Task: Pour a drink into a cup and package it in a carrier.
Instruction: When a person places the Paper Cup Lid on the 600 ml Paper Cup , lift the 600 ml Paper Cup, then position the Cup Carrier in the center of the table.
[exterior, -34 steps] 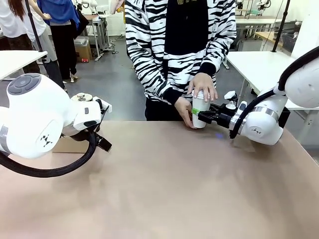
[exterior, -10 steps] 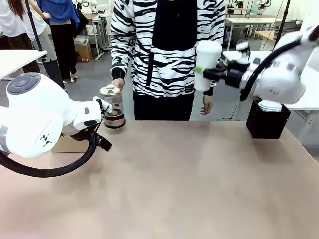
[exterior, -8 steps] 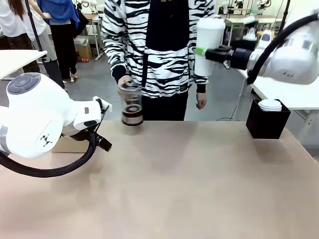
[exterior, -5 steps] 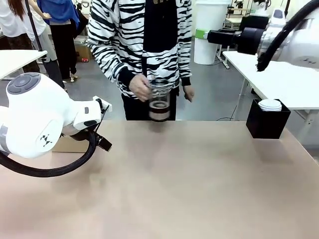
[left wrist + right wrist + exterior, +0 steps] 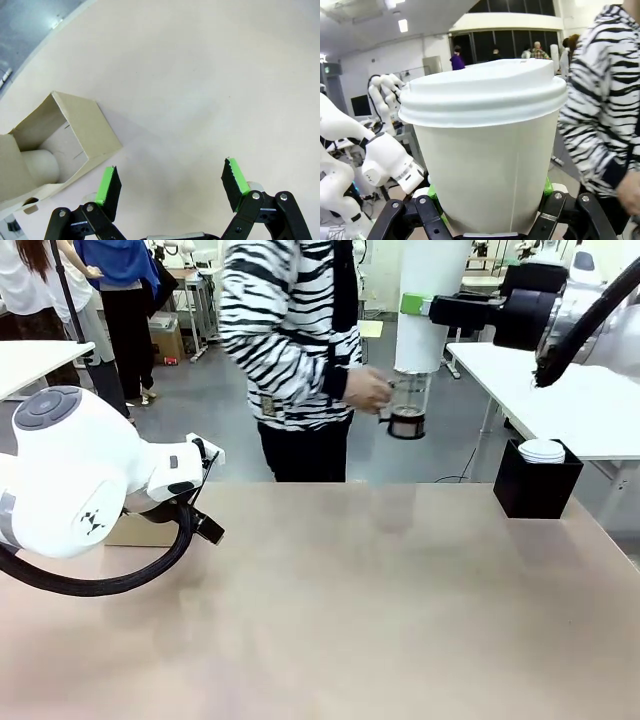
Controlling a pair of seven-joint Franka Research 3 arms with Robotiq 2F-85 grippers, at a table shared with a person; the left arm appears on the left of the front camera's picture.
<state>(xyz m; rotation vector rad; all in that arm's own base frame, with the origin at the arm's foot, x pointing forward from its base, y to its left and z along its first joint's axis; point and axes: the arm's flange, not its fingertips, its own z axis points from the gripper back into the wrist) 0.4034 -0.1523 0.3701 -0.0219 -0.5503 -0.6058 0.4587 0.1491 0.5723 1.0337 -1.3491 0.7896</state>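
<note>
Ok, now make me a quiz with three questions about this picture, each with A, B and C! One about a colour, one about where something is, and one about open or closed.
1. What colour is the box on the table?
A) black
B) red
C) yellow

2. Where is the cup?
A) inside the box
B) held high by the right end effector
C) lying on the table

3. How is the left end effector?
A) shut tight
B) squeezing a ball
C) open

Answers:
1. A, the box with the white lids on top is black.
2. B, the lidded cup is clamped well above the table.
3. C, its fingers stand wide apart with nothing between them.
</note>
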